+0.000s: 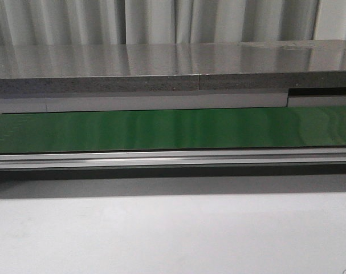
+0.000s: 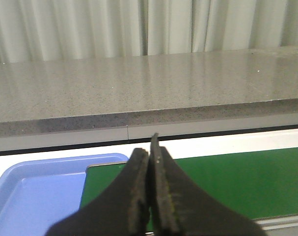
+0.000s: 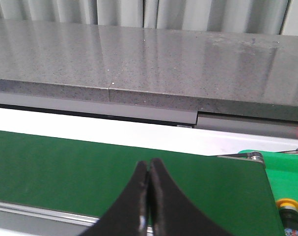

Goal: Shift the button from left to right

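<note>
The button [image 3: 289, 206] shows only in the right wrist view, at the frame's lower right corner: a yellow-orange round cap on a black body, standing on a bright green surface [image 3: 286, 169] just past the belt's end. My right gripper [image 3: 149, 164] is shut and empty, hovering over the dark green conveyor belt [image 3: 65, 167], well apart from the button. My left gripper [image 2: 149, 150] is shut and empty over the belt's other end [image 2: 247, 182], beside a blue tray [image 2: 36, 189]. Neither gripper nor the button shows in the front view.
The green belt [image 1: 173, 130] runs across the front view with a silver rail [image 1: 173, 158] along its near side. A long grey stone counter [image 1: 161, 68] and pale curtains stand behind it. A white tabletop [image 1: 173, 234] lies in front.
</note>
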Controlling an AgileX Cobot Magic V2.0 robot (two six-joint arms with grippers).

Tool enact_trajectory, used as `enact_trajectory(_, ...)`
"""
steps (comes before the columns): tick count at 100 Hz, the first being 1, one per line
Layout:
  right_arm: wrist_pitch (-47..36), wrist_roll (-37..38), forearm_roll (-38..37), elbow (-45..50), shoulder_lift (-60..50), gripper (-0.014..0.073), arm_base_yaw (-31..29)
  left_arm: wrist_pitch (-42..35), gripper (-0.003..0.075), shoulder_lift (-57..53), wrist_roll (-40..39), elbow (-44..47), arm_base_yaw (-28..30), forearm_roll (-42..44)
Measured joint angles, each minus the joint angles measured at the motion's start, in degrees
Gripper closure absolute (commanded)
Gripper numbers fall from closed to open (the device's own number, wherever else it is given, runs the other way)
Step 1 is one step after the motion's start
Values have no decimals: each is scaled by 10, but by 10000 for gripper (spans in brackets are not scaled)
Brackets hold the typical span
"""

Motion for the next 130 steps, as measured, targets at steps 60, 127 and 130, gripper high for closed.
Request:
enact_trajectory(60, 1, 91, -98, 23, -28, 662, 1, 0, 740, 0, 0, 0, 0, 0)
enact_trajectory(127, -41, 209, -202, 216, -278, 662, 1, -1, 740, 0, 0, 0, 0, 0)
enact_trajectory(130, -42, 209, -202, 223, -278, 662, 1, -1, 740, 0, 0, 0, 0, 0)
